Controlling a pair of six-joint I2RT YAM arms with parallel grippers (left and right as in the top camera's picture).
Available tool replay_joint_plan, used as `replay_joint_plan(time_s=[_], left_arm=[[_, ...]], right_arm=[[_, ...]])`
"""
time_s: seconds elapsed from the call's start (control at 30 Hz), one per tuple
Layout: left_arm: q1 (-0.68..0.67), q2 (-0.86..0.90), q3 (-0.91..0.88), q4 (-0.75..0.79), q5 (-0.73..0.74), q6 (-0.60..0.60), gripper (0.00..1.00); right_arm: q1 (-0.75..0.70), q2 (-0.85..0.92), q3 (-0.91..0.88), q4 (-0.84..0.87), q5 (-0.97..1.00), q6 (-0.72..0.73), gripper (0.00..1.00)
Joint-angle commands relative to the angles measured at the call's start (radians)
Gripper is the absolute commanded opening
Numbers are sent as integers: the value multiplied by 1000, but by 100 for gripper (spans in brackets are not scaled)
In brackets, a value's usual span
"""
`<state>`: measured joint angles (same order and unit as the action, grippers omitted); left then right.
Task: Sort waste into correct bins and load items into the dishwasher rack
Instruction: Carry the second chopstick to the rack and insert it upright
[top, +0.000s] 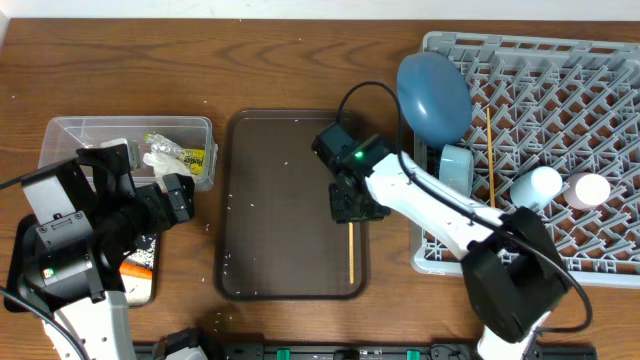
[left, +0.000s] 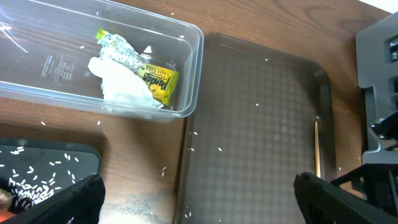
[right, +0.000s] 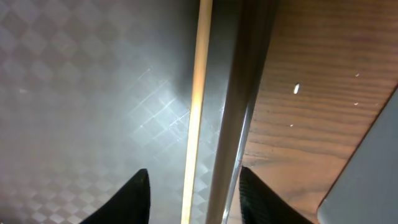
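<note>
Right pincer (right: 194, 198) open, low over the right edge of the dark brown serving tray (top: 280, 200). Black fingertips (right: 134, 199) spread apart, one on either side of a thin wooden chopstick (right: 198, 93), not closed on it. Chopstick flat on the tray floor, lengthwise, just inside the raised right rim. Beyond that rim, wood-grain bench (right: 311, 124) with a few loose white rice grains (right: 296, 88). More grains dotted across the tray floor.

To the right of the tray, large grey dishwasher rack (top: 600, 90) with a lattice base and upright pegs. In its left part, round blue plate (top: 433, 95) standing on edge. Just below the plate in the overhead view, light blue cup (top: 457, 165). Second chopstick (top: 491, 160) on the lattice just beside that cup. Further right, white bowl (top: 541, 184) and pink cup (top: 590, 188) side by side.

Left pincer (left: 199, 200) open wide and empty, above the bench just left of the serving tray. Near it, clear plastic tub (left: 196, 68) on the far side and shallow black tray (left: 81, 158) on the near side. In the right end of the tub, crumpled white tissue (left: 124, 90) touching a yellow-green wrapper (left: 158, 81). On the black tray, many rice grains and an orange carrot (top: 135, 268), partly hidden under the left arm.
</note>
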<state>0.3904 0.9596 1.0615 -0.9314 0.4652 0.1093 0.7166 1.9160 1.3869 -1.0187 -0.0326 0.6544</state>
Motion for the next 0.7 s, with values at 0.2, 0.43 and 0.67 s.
replay_joint_plan(time_s=[0.2, 0.43, 0.67], left_arm=[[-4, 0, 23, 0, 10, 14, 98], [-4, 0, 23, 0, 10, 14, 98], [-4, 0, 23, 0, 10, 14, 98]], right_arm=[[13, 140, 6, 7, -54, 63, 37], [13, 137, 6, 76, -81, -37, 1], [-13, -44, 56, 60, -54, -164, 1]])
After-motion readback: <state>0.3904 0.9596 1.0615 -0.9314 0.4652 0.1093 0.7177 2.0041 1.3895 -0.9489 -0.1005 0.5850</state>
